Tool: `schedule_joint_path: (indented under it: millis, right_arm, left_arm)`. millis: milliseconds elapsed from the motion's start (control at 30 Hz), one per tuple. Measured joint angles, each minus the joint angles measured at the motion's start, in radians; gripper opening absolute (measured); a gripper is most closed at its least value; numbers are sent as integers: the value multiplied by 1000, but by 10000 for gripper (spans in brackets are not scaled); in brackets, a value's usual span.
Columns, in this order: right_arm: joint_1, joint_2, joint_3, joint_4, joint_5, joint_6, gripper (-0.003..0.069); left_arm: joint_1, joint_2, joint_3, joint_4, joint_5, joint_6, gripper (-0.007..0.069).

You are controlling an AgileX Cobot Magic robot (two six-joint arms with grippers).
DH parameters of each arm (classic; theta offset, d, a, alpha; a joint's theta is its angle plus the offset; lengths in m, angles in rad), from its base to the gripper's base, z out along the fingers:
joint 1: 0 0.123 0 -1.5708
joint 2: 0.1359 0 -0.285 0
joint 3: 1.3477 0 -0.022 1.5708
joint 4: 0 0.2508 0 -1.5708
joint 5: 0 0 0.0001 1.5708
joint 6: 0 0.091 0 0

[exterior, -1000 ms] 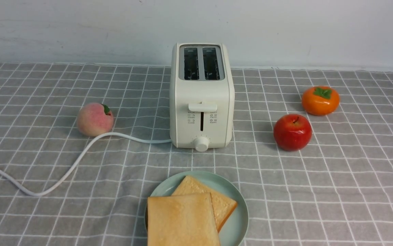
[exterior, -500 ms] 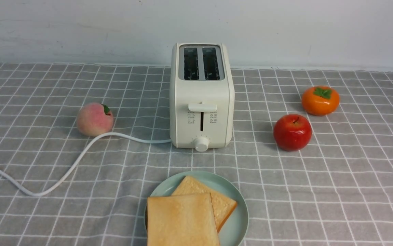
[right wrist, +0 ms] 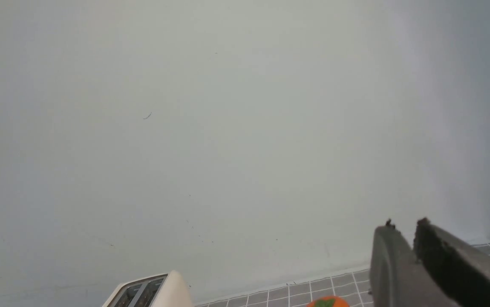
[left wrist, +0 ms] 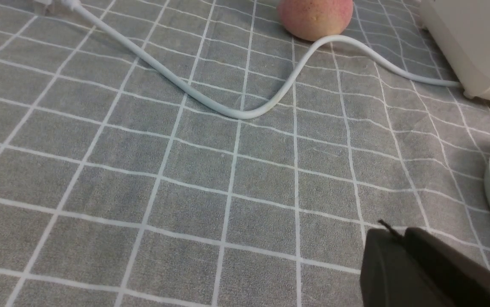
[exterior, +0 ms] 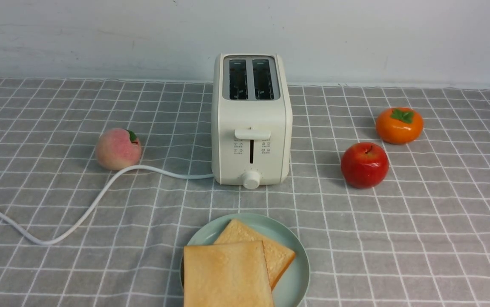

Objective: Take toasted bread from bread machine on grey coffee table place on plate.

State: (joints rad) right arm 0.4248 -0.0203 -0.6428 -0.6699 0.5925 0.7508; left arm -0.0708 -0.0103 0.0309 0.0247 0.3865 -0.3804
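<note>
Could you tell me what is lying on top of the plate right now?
Two slices of toasted bread lie on the plate, the nearer overlapping the farther. The plate's centre beneath them is covered.

You see the plate (exterior: 298, 273) and the front slice of toasted bread (exterior: 227, 275) cut off at six o'clock; the power cord (exterior: 57, 230) exits at nine.

Two dark grey, flat, blocky fingers (left wrist: 402, 264) are seen on the left gripper (left wrist: 392, 232); the right gripper (right wrist: 402, 226) looks alike.
</note>
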Motion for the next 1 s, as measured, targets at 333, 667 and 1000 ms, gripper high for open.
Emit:
schedule_joint_path:
  millis: [333,667,1000]
  right_arm:
    - [0,0,0,0,0,0,95]
    - [18,-1,6,450,-51,-419,104]
    - [18,-1,193,753,-362,-772,106]
  left_arm:
    - [0,0,0,0,-1,0,40]
    - [0,0,0,0,-1,0,57]
    - [0,0,0,0,-1,0,70]
